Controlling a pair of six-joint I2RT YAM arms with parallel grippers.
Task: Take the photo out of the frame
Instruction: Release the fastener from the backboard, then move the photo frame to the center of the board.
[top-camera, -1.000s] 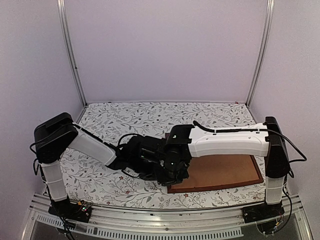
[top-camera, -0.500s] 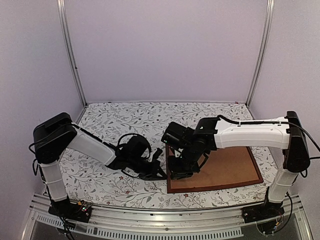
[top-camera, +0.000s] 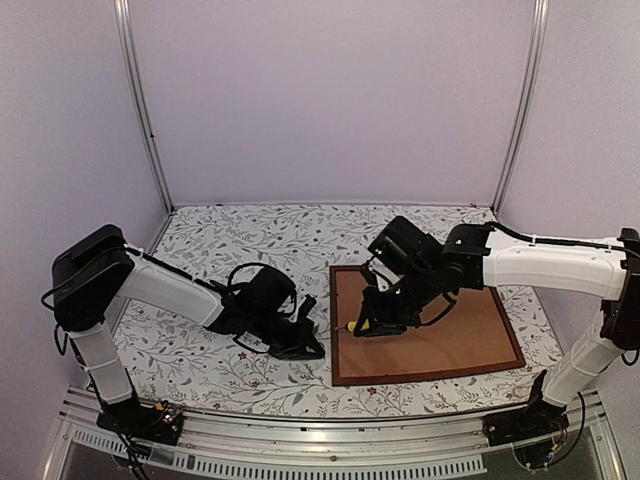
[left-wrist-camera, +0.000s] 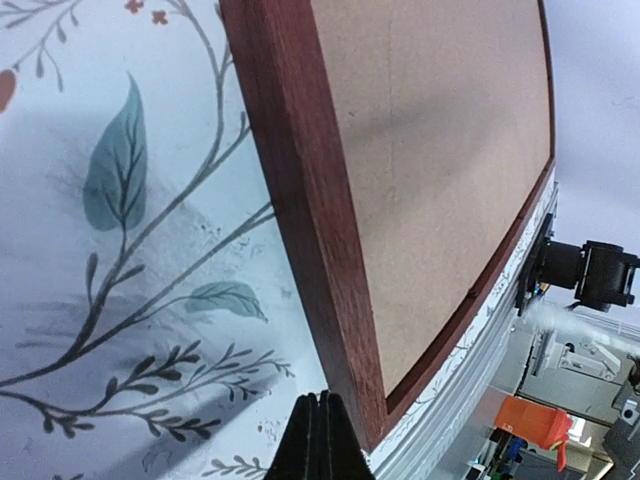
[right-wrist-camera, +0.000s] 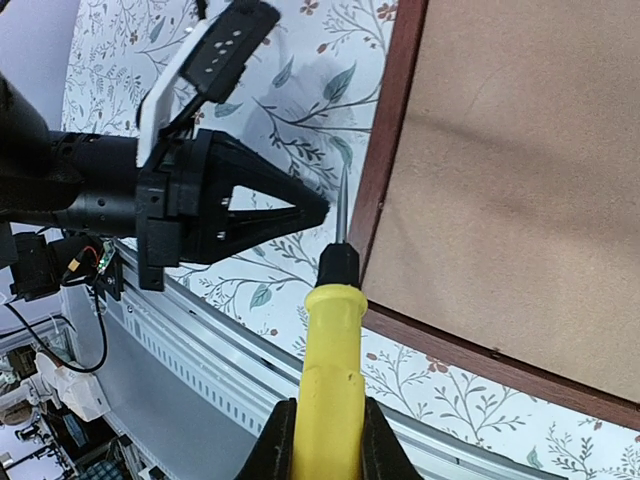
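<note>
frame (top-camera: 430, 374): dark reddish-brown wood, lying flat and back side up on the right half of the table (top-camera: 230, 240), long sides running left to right.
backing board (top-camera: 455, 335): plain brown, seated inside the frame and filling its opening from rail to rail.
photo: out of sight, since the backing board covers the whole opening.
left gripper (top-camera: 314, 350): fingers pressed together with nothing between them. it sits low over the floral table cover, just beside the frame's left rail and close to its near corner.
right gripper (right-wrist-camera: 325, 445): clenched around the yellow handle of a tool (right-wrist-camera: 330, 330), raised above the left part of the frame.
tool: its thin metal shaft points at the outer side of the left rail, between that rail and the left gripper's tip. whether the point touches the wood cannot be told.
</note>
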